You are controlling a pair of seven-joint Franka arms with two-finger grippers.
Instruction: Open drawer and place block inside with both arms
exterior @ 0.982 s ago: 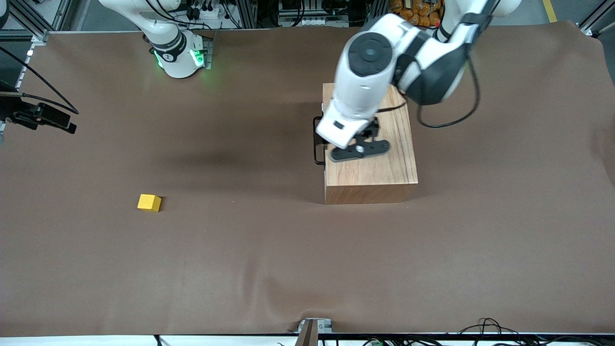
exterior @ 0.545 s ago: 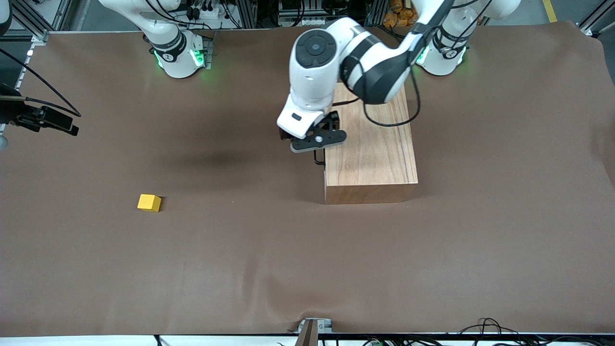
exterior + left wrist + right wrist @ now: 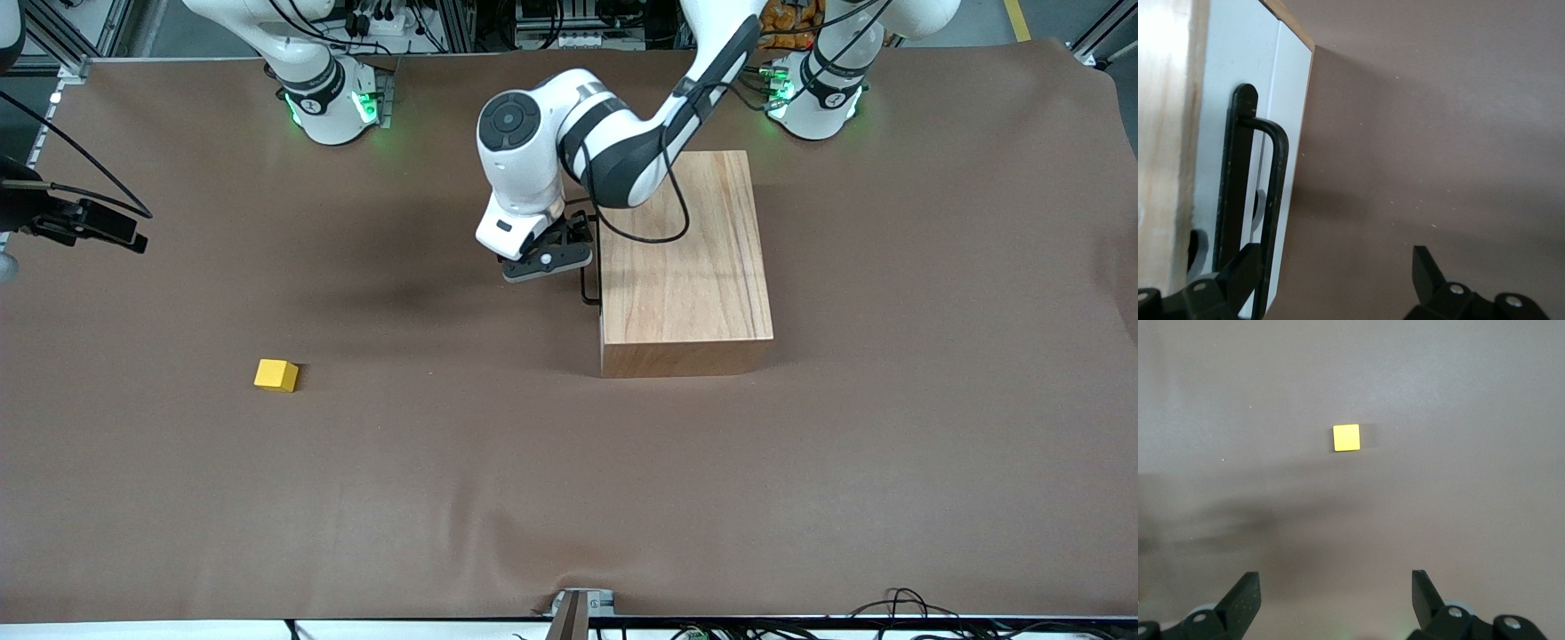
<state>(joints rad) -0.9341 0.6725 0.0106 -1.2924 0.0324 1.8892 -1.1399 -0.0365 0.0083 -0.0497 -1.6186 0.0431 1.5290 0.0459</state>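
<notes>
The large light-wood box (image 3: 685, 267) stands on the brown table with the drawer shut. The drawer's whitish front panel (image 3: 1238, 153) and black wire handle (image 3: 587, 289) face the right arm's end of the table. My left gripper (image 3: 547, 260) hangs low in front of the drawer. It is open (image 3: 1335, 273), with one finger (image 3: 1238, 273) just beside the handle (image 3: 1275, 193) and not closed on it. The yellow block (image 3: 276, 374) lies on the table toward the right arm's end. My right gripper (image 3: 1335, 597) is open and empty, high over the table with the block (image 3: 1346, 437) in view below.
The brown cloth (image 3: 498, 489) covers the whole table, with a low wrinkle near the front edge. A black piece with cables (image 3: 80, 222) sticks in at the right arm's end. A metal bracket (image 3: 578, 609) sits at the front edge.
My left arm has swung off the top of the box toward the right arm's end and come down in front of the drawer's handle. The block and box have not moved.
</notes>
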